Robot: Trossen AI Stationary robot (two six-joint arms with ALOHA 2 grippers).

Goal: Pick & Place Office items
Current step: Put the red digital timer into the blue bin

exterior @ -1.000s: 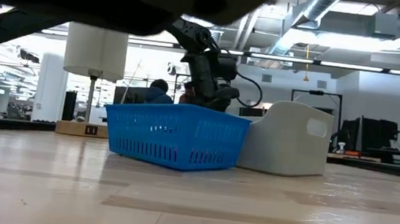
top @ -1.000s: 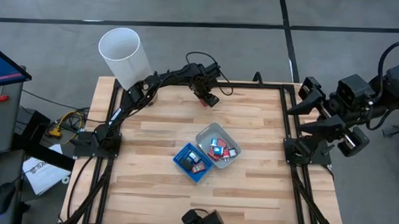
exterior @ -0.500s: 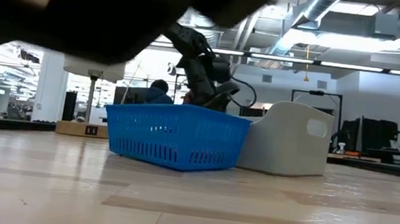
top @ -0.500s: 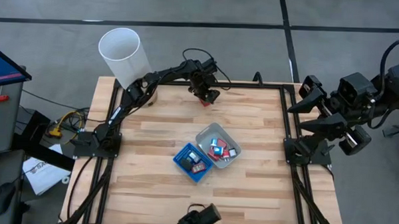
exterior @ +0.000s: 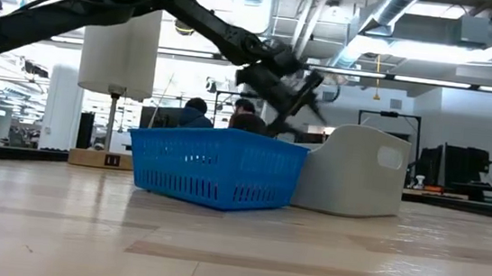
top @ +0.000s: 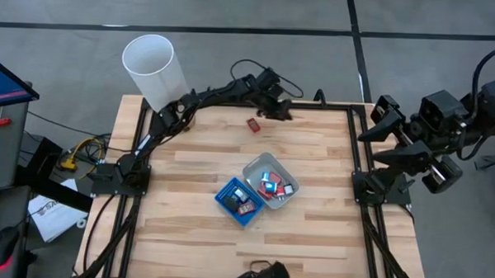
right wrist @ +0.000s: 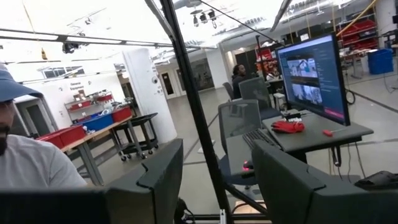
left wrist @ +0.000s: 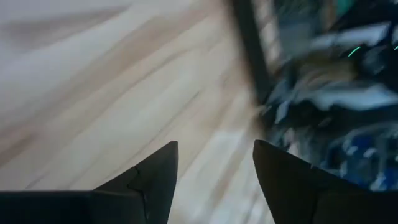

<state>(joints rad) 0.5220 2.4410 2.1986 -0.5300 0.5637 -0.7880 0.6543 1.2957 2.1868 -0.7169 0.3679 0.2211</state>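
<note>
A small red office item (top: 254, 124) lies alone on the wood near the table's far edge. More red, white and blue pieces sit in the blue tray (top: 226, 206) and the clear-grey tray (top: 288, 199), which stand side by side at mid-table. My left gripper (top: 280, 109) hovers just right of the red item, close to the far edge. It is open (left wrist: 214, 152), with only bare table between its fingers. My right gripper (top: 375, 137) waits beyond the table's right edge, open (right wrist: 217, 155), facing the room.
A tall white cylinder (top: 153, 68) on a wooden base (exterior: 99, 157) stands at the far left corner beside the left arm. The black table frame (top: 356, 143) runs along the edges. Bare wood lies left of and in front of the trays. A person shows beyond the table (exterior: 194, 113).
My left gripper has swung toward the table's right along the far edge and has tipped, moving away from the red item. The item now lies by itself on the wood where the gripper stood before. A dark shape that covered the top of the low view is gone.
</note>
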